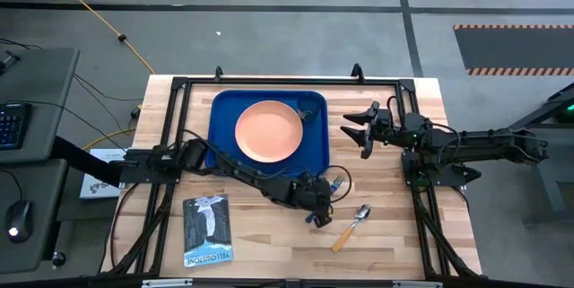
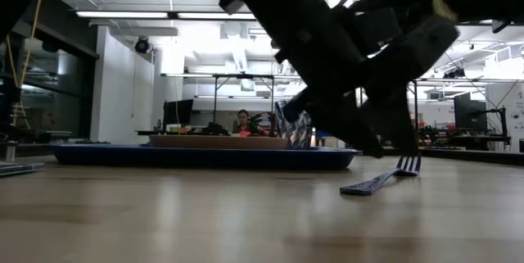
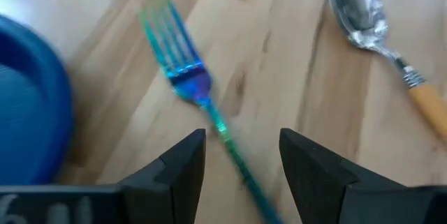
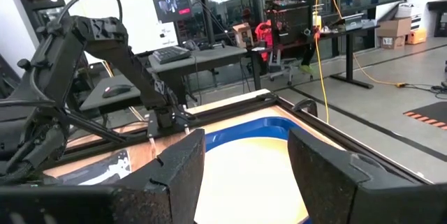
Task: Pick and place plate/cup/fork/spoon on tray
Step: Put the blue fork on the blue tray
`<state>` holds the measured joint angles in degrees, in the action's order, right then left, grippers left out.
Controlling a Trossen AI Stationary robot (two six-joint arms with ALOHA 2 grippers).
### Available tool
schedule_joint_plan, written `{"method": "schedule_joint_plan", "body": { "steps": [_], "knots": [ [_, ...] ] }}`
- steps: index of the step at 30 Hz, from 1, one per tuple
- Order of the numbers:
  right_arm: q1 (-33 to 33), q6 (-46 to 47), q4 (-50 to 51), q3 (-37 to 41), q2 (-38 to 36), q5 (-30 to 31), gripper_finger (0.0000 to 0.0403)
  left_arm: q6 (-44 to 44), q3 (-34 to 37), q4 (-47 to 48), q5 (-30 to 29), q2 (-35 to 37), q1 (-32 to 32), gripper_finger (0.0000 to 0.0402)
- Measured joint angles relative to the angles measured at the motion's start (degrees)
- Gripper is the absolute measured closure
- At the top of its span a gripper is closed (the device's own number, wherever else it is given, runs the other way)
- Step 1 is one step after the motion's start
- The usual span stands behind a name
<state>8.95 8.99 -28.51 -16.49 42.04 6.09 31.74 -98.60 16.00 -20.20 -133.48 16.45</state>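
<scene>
The fork (image 3: 183, 70), with a light blue handle, lies on the wood table just in front of the blue tray's near right corner. My left gripper (image 3: 241, 137) is open and points down over it, one finger on each side of the handle, not touching it. In the low view the fork (image 2: 381, 181) rests on its handle end with its tines raised. The spoon (image 1: 352, 225) lies on the table nearer the front edge. The peach plate (image 1: 269, 131) sits on the tray, and a small dark cup (image 1: 308, 110) sits at the tray's far right corner. My right gripper (image 1: 361, 131) is open and empty right of the tray.
A dark booklet (image 1: 206, 230) lies at the table's near left. A black frame (image 1: 287, 80) runs around the table's edges. Bare wood shows between the tray and the spoon. A person (image 2: 243, 121) sits in the room beyond the table.
</scene>
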Motion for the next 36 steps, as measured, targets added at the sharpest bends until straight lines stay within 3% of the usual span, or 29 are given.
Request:
{"method": "schedule_joint_plan", "body": {
  "steps": [21, 25, 31, 36],
  "knots": [
    [0.0, 0.0, 0.0, 0.0, 0.0, 0.1, 0.0206, -2.0, 0.1, 0.9, -1.6, -2.8, 0.4, 0.0233],
    [0.0, 0.0, 0.0, 0.0, 0.0, 0.1, 0.0206, -5.0, 0.1, 0.5, -4.1, -3.0, 1.3, 0.0270],
    [0.0, 0.0, 0.0, 0.0, 0.0, 0.0, 0.0206, -9.6, 0.2, 0.2, -4.0, -2.9, 1.4, 0.0385],
    [0.0, 0.0, 0.0, 0.0, 0.0, 0.0, 0.0206, -13.1, 0.5, 3.7, -5.4, -1.1, 1.5, 0.0384]
  ]
}}
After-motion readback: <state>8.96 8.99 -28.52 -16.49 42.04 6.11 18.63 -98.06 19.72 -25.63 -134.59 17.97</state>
